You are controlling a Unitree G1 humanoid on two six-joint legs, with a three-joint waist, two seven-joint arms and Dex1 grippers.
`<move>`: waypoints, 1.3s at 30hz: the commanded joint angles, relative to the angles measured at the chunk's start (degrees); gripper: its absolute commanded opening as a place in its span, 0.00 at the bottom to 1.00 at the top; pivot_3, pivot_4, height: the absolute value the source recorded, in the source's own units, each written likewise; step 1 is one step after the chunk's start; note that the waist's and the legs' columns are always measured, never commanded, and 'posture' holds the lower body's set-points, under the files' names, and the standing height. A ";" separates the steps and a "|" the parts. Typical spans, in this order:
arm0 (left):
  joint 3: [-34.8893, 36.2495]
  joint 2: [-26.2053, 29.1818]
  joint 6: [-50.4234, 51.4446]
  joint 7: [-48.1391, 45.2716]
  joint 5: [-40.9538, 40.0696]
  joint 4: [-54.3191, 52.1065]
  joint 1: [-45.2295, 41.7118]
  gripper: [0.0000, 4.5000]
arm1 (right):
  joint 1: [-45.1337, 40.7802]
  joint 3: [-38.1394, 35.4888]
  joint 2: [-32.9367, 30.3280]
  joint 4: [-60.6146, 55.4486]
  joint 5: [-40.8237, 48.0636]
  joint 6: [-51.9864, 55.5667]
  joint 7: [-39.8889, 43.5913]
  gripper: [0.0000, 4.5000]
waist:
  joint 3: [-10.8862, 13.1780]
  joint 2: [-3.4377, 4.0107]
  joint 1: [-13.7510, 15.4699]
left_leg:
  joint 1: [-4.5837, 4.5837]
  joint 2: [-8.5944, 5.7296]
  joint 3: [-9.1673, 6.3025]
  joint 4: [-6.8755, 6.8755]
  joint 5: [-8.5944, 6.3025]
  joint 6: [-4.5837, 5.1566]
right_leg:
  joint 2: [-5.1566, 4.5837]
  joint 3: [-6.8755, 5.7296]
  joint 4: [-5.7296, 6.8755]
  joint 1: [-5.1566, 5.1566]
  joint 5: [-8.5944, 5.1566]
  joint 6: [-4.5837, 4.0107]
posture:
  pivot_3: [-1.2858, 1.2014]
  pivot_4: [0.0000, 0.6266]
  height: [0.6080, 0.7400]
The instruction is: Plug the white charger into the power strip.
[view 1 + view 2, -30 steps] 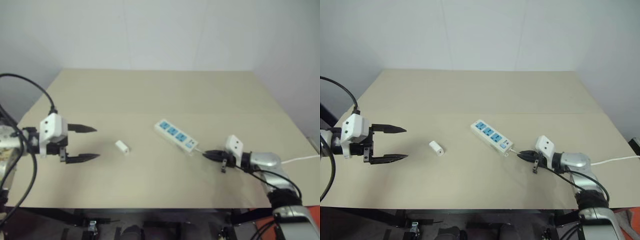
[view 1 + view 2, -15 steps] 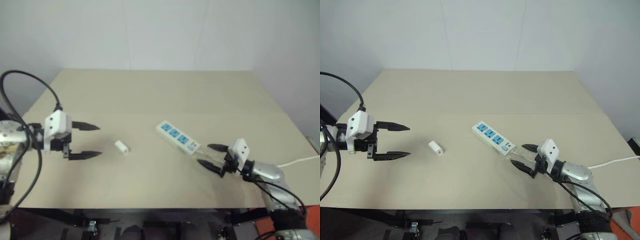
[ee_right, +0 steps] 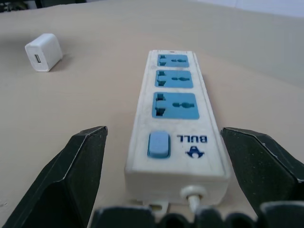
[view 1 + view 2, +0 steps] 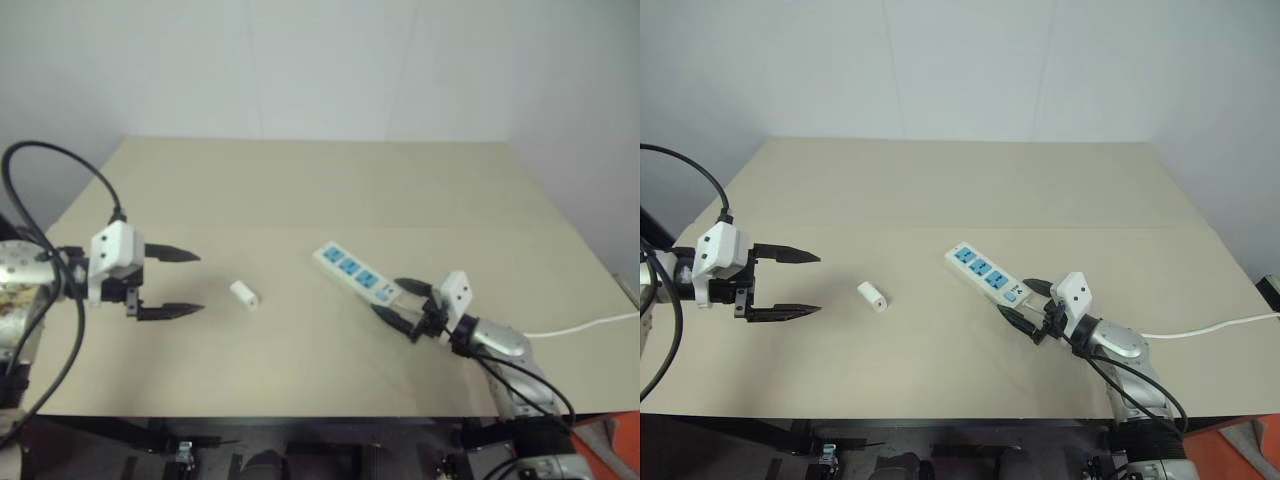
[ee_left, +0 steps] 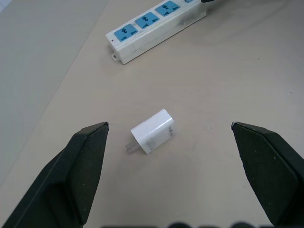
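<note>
Right claw [image 4: 1022, 306] went from closed to spread, now astride power strip [image 4: 986, 274] cord end; left claw [image 4: 798, 283] spread; beige table [image 4: 940, 190], white walls.

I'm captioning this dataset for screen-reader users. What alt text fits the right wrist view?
The right gripper stands open, its two black fingers either side of the cord end of the power strip, which lies flat on the tan table with three blue sockets and a blue switch. The white charger lies apart, beyond it.
</note>
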 commanded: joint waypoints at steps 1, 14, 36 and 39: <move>0.72 0.63 -0.45 0.35 -0.11 -0.78 -0.97 1.00 | -1.98 0.04 0.77 2.32 -0.79 -3.18 -0.67 0.99 | 0.00 0.00 -0.01 | 0.00 -0.01 0.00 0.01 0.00 0.00 | -0.01 0.00 0.01 0.01 0.00 0.00 | 0.52 0.24 1.00; 1.32 0.68 -0.36 0.68 -0.50 -1.52 -0.11 1.00 | -4.23 1.26 2.28 9.77 -1.41 -5.93 0.77 0.99 | 0.00 0.00 -0.36 | 0.03 0.01 0.00 0.00 0.00 0.00 | 0.01 0.01 0.03 0.01 0.00 -0.01 | 0.52 0.24 1.00; 2.83 1.86 -0.30 1.41 -1.09 -2.07 0.72 1.00 | -6.40 0.66 -1.43 18.17 -0.87 -13.00 11.36 0.76 | 0.00 0.00 -0.15 | 0.04 0.02 0.00 0.00 0.00 0.00 | 0.00 0.01 0.02 0.02 0.01 -0.01 | 0.52 0.24 1.00; 2.44 3.28 -0.90 0.06 -0.43 -0.98 0.33 1.00 | -8.07 -0.01 -4.75 21.11 1.90 -14.04 19.83 0.76 | 0.00 0.00 0.01 | 0.04 0.01 0.00 0.01 0.00 0.00 | -0.01 0.00 0.00 0.05 0.01 -0.01 | 0.52 0.24 1.00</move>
